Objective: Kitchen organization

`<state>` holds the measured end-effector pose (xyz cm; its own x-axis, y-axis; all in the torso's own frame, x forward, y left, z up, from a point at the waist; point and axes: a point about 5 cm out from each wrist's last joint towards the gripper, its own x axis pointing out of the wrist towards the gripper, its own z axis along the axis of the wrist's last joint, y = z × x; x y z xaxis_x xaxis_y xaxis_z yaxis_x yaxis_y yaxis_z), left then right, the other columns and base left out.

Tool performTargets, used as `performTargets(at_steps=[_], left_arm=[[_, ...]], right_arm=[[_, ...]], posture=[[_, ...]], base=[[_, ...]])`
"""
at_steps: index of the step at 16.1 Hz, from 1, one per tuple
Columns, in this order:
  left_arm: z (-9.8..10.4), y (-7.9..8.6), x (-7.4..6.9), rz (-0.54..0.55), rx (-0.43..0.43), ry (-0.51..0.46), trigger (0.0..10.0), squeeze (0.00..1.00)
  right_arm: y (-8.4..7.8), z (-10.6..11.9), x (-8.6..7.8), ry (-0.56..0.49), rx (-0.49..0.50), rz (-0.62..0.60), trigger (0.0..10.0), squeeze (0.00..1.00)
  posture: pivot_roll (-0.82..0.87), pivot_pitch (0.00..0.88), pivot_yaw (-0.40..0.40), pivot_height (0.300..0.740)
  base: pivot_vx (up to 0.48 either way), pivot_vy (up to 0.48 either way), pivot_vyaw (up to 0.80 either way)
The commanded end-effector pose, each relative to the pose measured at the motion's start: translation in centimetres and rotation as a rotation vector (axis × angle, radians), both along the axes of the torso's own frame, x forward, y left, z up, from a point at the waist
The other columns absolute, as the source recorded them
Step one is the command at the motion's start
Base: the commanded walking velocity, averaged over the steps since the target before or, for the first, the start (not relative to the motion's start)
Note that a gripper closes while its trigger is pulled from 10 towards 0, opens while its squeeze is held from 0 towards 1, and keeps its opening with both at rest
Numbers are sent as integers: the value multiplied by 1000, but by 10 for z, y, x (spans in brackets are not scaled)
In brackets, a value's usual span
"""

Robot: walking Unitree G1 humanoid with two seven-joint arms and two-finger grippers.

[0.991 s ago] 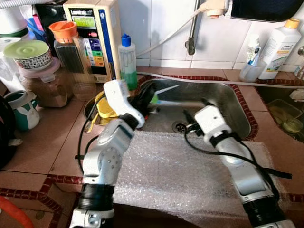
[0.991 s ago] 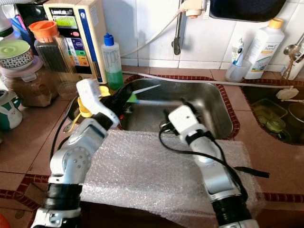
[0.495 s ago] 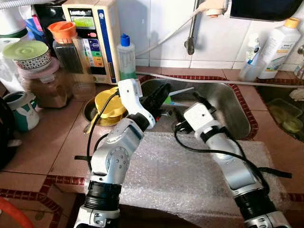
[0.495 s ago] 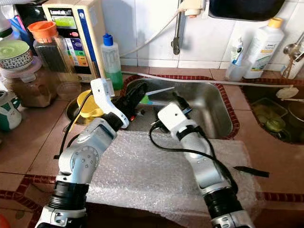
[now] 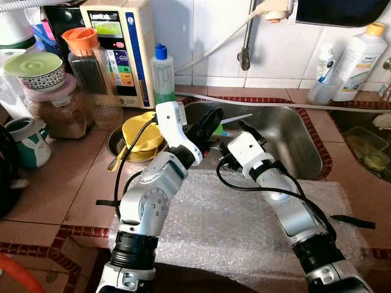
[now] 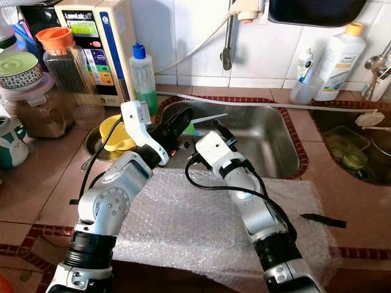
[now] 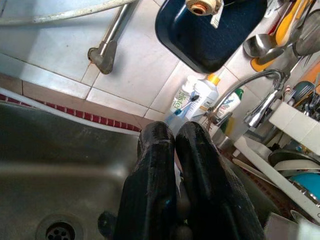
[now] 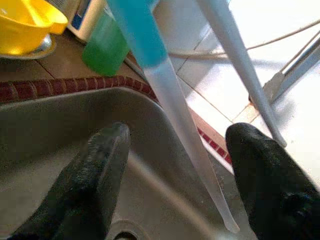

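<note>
Two toothbrushes [image 8: 170, 95] (translucent handles, blue-green) angle over the steel sink [image 5: 287, 131].

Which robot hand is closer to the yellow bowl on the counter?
The left. The left gripper reaches over the steel sink's left rim, just beside the yellow bowl. The right gripper hangs farther along over the basin, with the left arm between it and the bowl.

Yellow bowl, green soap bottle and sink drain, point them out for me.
yellow bowl [image 5: 139, 131], left eye view, on its inside.
green soap bottle [image 6: 145, 79], right eye view, on its body.
sink drain [image 7: 59, 232], left wrist view, on the strainer holes.
</note>
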<state>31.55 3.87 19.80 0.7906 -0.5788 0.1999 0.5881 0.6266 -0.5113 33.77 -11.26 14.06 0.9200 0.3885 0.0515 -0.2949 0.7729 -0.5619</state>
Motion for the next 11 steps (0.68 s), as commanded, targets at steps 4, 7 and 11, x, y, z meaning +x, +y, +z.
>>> performTargets(at_steps=[4,7,11], left_arm=[[4,-4,1,-15,5,-11,5922,0],[3,-4,1,-12,10,-12,6510,0],[2,-3,3,2,44,-21,10000,0]], right_arm=[[4,4,8,-16,3,-1,0,0],[4,5,10,-21,2,1,0,0],[3,3,9,-24,-16,9,0,0]], posture=[[-28,0,53,740],[-30,0,53,740],[-34,0,53,740]], base=[[0,0,0],[0,0,0],[0,0,0]])
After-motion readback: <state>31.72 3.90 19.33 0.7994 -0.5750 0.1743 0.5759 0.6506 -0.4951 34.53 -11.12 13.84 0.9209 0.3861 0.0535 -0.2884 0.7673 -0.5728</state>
